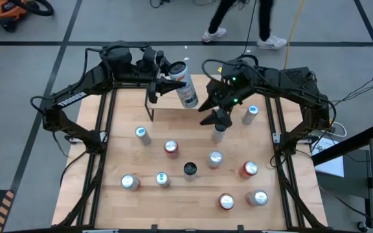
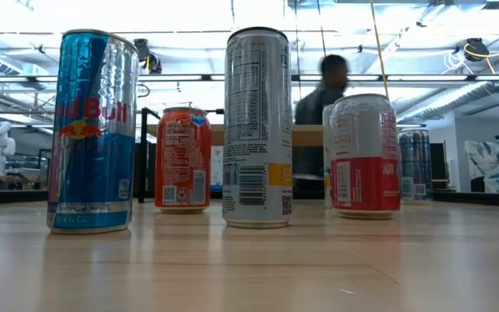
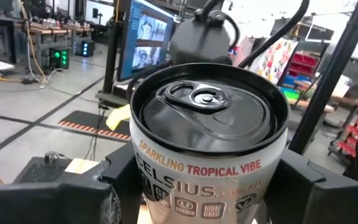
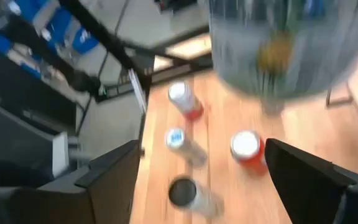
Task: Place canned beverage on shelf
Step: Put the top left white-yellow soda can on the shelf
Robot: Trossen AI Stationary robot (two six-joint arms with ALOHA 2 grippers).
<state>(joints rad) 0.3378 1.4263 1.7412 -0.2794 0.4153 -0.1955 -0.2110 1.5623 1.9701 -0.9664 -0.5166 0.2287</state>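
Bench (image 1: 115, 207): light wooden top carrying the shelf at its far edge and about a dozen cans scattered over the middle and near half.
Shelf (image 1: 167, 114): small raised wooden board on thin black legs, at the middle of the bench's far edge; from overhead its top looks bare, so no can appears to be placed yet.
Left arm: reaches in from the far left corner, and the left gripper (image 1: 168, 86) hangs above the shelf's far edge.
Left gripper state: clamped on the white Celsius can (image 1: 185, 90), one finger either side of the body (the wrist view shows the pull-tab top facing the camera and "Sparkling Tropical Vibe" on the label).
Celsius can: lifted off the bench and tilted, its top toward the far left; my reading is that it must be stood upright before it can be set down.
Right arm: comes in from the far right corner, and the right gripper (image 1: 216, 116) is high over the near edge of the shelf's right half.
Right gripper state: fingers spread wide with nothing between them, well above a silver can (image 1: 219, 132) (possibly lining up for the next pick, though that is a guess).
Waiting cans: a blue Red Bull can (image 2: 93, 130), an orange can (image 2: 183, 159), and a red-and-white can (image 2: 365, 154) stand upright near the low camera.
Background: a person (image 2: 323, 91) walks beyond the far edge, clear of both arms.
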